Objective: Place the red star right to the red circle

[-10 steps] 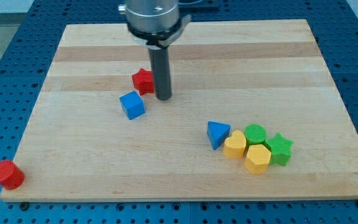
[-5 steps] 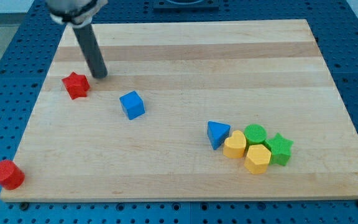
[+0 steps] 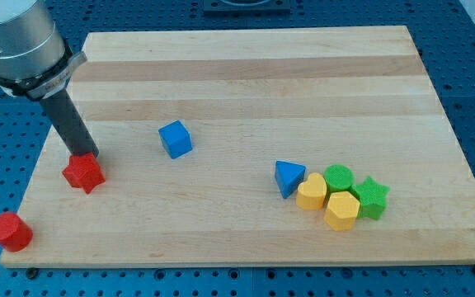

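The red star (image 3: 82,173) lies near the board's left edge, up and to the right of the red circle (image 3: 10,231), which sits at the board's bottom-left corner. My tip (image 3: 87,155) touches the star's upper edge, with the rod leaning up toward the view's top left. The two red blocks are well apart.
A blue cube (image 3: 175,139) sits right of the star, mid-board. At the lower right is a cluster: blue triangle (image 3: 287,177), yellow heart (image 3: 311,193), green circle (image 3: 338,177), yellow hexagon (image 3: 341,210), green star (image 3: 371,196). The wooden board (image 3: 246,74) lies on a blue perforated table.
My tip has swept left and then down, pushing the red star from beside the blue cube toward the board's lower left, closer to the red circle. The other blocks have not moved.
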